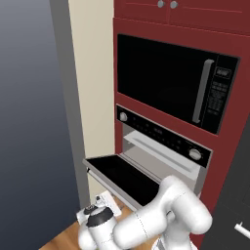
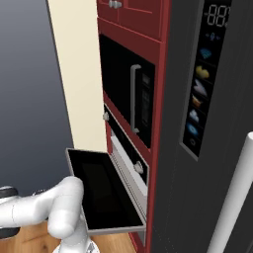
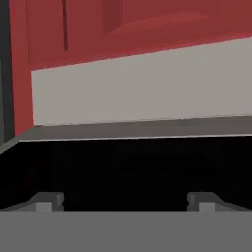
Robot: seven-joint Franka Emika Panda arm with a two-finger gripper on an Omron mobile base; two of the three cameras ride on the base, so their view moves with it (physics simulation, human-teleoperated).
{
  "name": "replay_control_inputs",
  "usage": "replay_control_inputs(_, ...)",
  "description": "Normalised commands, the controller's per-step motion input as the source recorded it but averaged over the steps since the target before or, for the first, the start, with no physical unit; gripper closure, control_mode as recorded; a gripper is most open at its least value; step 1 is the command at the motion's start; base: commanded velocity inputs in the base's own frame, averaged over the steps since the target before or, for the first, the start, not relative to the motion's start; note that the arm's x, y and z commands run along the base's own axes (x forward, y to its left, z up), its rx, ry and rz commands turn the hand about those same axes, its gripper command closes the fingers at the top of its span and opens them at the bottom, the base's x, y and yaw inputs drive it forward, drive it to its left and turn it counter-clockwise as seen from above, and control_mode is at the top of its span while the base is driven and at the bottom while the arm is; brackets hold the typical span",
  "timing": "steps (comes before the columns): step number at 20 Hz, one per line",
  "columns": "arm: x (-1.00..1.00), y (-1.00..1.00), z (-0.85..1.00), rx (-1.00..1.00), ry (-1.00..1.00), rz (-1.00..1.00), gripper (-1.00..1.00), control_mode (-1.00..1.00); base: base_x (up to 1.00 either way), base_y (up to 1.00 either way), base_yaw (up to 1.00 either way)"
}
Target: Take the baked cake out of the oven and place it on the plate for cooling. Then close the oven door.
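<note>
The claw (image 3: 125,201) stands spread wide, its two small grey fingertips (image 3: 48,201) far apart at the bottom of the hand view, with nothing between them and nothing touched. Just ahead of the claw lies a black glossy panel, most likely the oven door (image 1: 122,175), with a pale grey strip and dark red panelling beyond it.

In the left base view the hand hangs low, below and in front of the door's free edge, while the white arm (image 1: 161,215) bends in a thick rounded elbow to its right. The oven door is swung down and lies nearly level, a wide flat slab of black glass framed in grey metal. Above and behind the claw the oven (image 1: 163,146) gapes open, its cavity light grey and smooth, under a black control strip with a round silver knob (image 1: 195,154) at either end. I cannot make out a cake inside.

Higher still sits a black microwave (image 1: 171,83) with a vertical grey handle and keypad, set in dark red cabinetry (image 1: 224,161). Left of the claw rise a cream wall (image 1: 93,73) and a dull grey panel (image 1: 29,122). Beneath it the floor (image 1: 63,239) is warm wood planking. In the right base view a tall dark fridge (image 2: 207,148) with a pale tubular handle (image 2: 237,192) stands to the right.
</note>
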Motion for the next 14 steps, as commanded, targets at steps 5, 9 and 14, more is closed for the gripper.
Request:
replay_control_inputs(5,0.00,0.02,-0.26,-0.69,-0.12,-0.41,-1.00,-1.00,0.00,0.00,0.00)
replay_control_inputs(9,0.03,0.00,0.00,-0.67,-0.19,-0.38,-1.00,-1.00,0.00,0.00,0.00)
replay_control_inputs(14,0.31,-0.13,0.00,-0.64,-0.20,-0.37,-1.00,-1.00,0.00,0.00,0.00)
